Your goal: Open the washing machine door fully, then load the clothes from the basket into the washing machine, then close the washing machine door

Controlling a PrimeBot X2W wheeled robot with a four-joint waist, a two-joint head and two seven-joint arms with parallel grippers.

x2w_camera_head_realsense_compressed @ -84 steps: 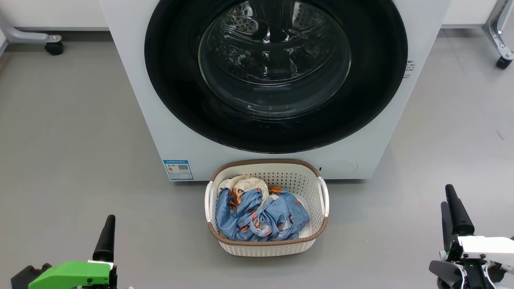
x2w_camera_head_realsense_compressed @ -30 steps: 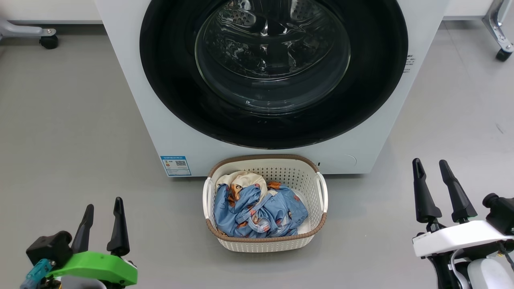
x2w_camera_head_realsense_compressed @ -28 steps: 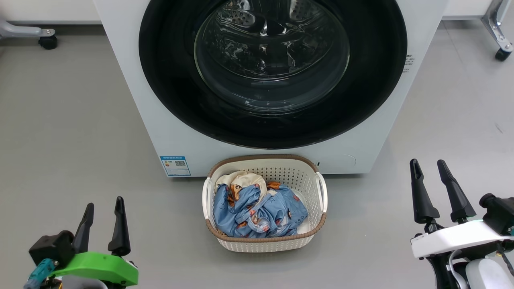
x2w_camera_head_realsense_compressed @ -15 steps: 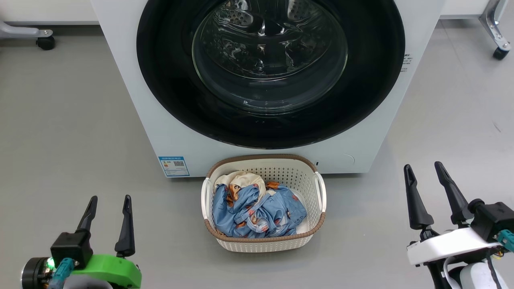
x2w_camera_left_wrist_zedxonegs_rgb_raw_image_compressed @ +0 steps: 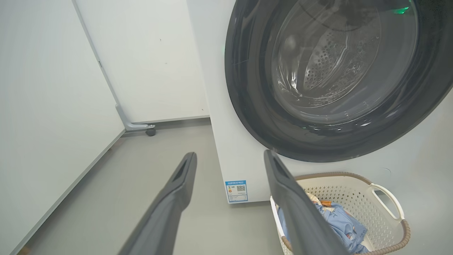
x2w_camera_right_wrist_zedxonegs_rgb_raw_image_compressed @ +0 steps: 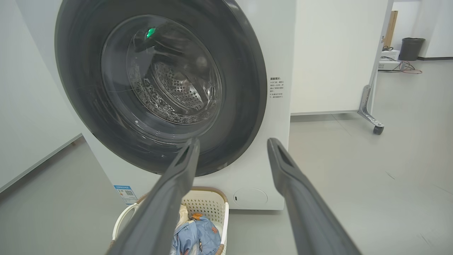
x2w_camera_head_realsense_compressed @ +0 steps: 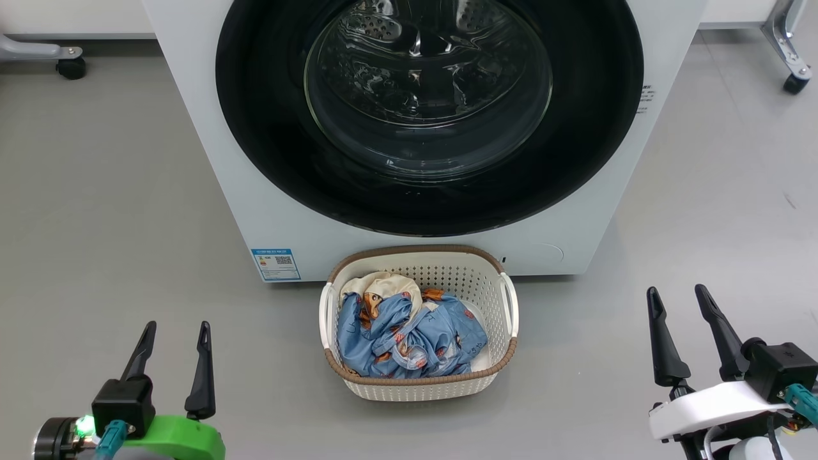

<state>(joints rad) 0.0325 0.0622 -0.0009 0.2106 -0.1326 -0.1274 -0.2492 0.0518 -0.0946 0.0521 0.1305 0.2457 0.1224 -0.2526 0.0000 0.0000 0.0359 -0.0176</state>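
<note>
The white washing machine stands ahead, its round black-rimmed door shut flat against the front, the steel drum showing through the glass. The cream basket sits on the floor right in front of it, holding the light blue printed clothes and a cream piece. My left gripper is open at the lower left, well left of the basket. My right gripper is open at the lower right. Both are empty. The left wrist view has the door and basket; the right wrist view has the door and basket.
Grey floor lies on both sides of the machine. White partition panels on castor feet stand behind it at left and right. A blue label is on the machine's lower front. A dark bin stands far off.
Both grippers have turned so that both fingers show spread apart. The right gripper has dropped lower in view over the last second. The camera has shifted slightly; door and basket have not moved.
</note>
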